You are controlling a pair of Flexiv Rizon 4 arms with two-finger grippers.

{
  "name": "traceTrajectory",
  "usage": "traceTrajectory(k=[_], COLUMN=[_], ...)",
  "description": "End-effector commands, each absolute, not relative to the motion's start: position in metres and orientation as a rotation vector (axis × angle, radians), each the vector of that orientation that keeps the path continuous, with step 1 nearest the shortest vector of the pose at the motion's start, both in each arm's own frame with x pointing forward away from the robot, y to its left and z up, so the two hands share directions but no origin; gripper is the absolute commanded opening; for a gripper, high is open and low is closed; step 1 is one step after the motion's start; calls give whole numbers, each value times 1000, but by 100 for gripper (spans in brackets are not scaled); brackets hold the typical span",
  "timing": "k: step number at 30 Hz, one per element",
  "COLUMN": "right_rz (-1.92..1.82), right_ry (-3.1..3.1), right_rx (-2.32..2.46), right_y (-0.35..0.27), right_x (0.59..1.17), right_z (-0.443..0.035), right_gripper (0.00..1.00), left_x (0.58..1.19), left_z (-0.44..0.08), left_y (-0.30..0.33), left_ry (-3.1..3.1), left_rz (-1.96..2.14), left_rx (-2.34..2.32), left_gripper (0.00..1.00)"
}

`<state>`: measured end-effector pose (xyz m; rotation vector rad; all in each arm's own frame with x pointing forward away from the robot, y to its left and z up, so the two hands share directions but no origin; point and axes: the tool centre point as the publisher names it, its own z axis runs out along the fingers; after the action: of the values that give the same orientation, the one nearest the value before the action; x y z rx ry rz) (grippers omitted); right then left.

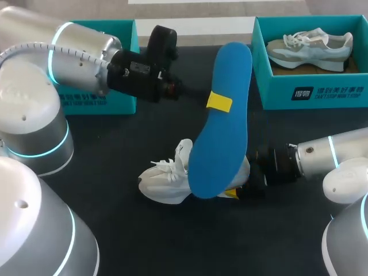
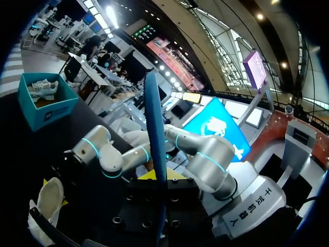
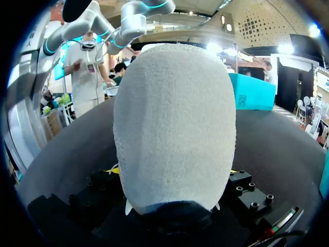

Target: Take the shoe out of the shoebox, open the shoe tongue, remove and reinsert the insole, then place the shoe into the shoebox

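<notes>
Grips white shoe (image 1: 167,183) by the heel in closed right jaws at near middle of the bench (image 1: 144,241), pinches blue insole (image 1: 218,149) aloft above it in closed left jaws; judged past removal, next to feed insole back inside.

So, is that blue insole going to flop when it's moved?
Probably semi-stiff: clamped near mid-length by the left pincer, the blue insole looks nearly straight edge-on. Likely light, being thin. It may buckle when pushed into the white shoe the right pincer holds.
</notes>
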<state>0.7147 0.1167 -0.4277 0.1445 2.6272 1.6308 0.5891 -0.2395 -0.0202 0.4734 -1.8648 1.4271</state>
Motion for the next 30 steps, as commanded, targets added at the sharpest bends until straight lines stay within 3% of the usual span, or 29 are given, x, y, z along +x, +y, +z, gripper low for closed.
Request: traceTrajectory(k=[1,2,3,18,30], right_rz=[1623,1623,1623,1450,1083], right_ry=[2632,2632,2632,2697,2867], right_rx=[147,147,147,122,93], right_y=[120,120,120,98,86], right_x=[716,716,716,713,706], right_z=[-431,-431,-431,-398,-370], right_gripper=[11,82,100,100,100], left_x=[589,589,589,589,589], left_z=[-21,-21,-21,-21,-21], left_y=[-240,-240,-240,-240,-240], left_ry=[-1865,-1865,-1865,-1865,-1865], left_rz=[1428,1428,1428,1428,1428], left_rx=[473,473,473,473,473], left_gripper=[0,0,0,0,0])
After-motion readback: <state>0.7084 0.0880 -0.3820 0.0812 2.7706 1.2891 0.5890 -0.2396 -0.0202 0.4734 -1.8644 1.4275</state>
